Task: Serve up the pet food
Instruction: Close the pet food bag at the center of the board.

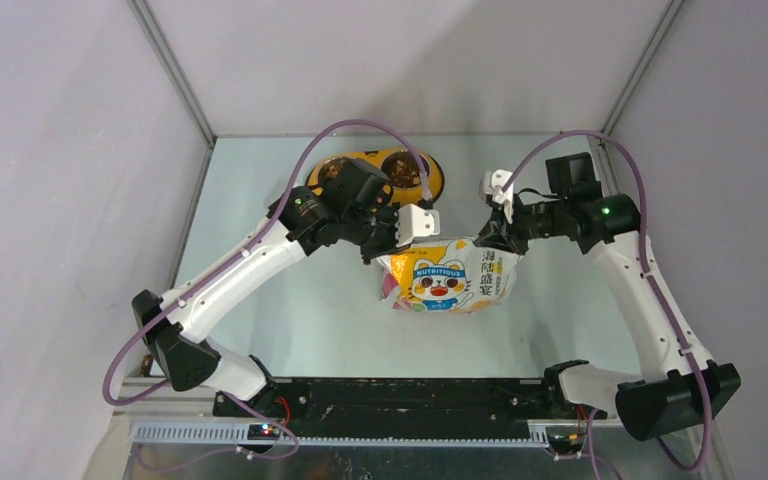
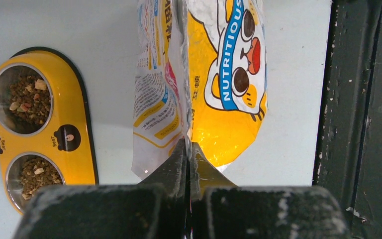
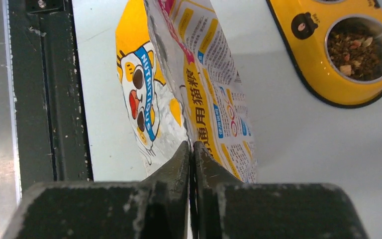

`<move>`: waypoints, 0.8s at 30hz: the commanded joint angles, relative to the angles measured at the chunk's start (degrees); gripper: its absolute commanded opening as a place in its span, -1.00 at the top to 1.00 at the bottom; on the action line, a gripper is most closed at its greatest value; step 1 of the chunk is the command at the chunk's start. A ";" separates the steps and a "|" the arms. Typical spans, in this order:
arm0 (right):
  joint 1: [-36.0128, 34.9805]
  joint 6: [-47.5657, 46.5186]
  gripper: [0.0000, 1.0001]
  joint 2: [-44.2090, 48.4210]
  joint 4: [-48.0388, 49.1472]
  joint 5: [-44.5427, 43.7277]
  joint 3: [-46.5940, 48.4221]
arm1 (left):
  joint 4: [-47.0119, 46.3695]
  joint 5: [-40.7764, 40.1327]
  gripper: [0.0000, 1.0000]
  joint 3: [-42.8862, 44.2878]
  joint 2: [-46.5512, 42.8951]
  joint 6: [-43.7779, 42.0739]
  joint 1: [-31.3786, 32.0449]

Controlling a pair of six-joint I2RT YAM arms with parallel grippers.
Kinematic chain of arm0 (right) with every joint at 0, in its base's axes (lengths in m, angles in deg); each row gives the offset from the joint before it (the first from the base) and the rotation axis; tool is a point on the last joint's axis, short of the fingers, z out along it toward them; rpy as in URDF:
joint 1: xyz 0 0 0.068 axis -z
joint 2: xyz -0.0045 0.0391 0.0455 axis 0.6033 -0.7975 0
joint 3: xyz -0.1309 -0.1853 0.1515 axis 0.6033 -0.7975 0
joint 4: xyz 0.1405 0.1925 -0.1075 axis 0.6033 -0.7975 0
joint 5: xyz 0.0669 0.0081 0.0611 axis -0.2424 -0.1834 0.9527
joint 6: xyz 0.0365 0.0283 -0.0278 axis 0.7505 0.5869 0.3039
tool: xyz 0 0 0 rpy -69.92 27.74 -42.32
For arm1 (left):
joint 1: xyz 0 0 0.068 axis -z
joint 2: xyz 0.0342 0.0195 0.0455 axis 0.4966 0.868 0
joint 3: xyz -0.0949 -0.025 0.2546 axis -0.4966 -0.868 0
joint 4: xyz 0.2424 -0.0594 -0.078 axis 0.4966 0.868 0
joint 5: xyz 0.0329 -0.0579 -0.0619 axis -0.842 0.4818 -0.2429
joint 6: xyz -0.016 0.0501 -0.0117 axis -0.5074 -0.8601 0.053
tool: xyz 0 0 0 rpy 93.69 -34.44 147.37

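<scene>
bag (image 2: 224, 129) pinched, kibble (image 2: 26, 99) distinct (wrist views only)

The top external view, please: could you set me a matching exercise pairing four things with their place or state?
Things:
1 foil bag
2 yellow double bowl
3 left gripper
4 right gripper

Places or states:
a shut on the bag's right end, seen from above
b at the back, kibble in both cups
c gripped at both ends, cartoon cat showing
d shut on the bag's left end, seen from above

Pairs: 1-c, 2-b, 3-d, 4-a
</scene>
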 commanded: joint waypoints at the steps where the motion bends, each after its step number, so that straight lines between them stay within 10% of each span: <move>1: -1.35 2.69 0.71 4.69 8.20 1.93 2.26 | 2.68 -0.48 1.00 0.36 -3.56 -0.05 -0.61; 5: -6.63 1.33 0.07 10.04 14.99 -7.96 -4.56 | 2.57 -0.63 1.00 0.04 -3.97 -0.07 -0.64; 10: -10.40 -0.58 0.00 10.40 16.55 -13.42 -7.09 | 2.57 -0.72 1.00 -0.13 -4.07 -0.06 -0.60; 20: -12.11 -3.42 0.11 9.00 15.42 -17.79 -8.81 | 2.47 -0.71 1.00 -0.15 -3.82 -0.15 -0.64; 24: -12.36 -3.69 0.66 9.18 15.30 -17.12 -8.85 | 2.44 -0.71 1.00 -0.13 -3.58 -0.14 -0.68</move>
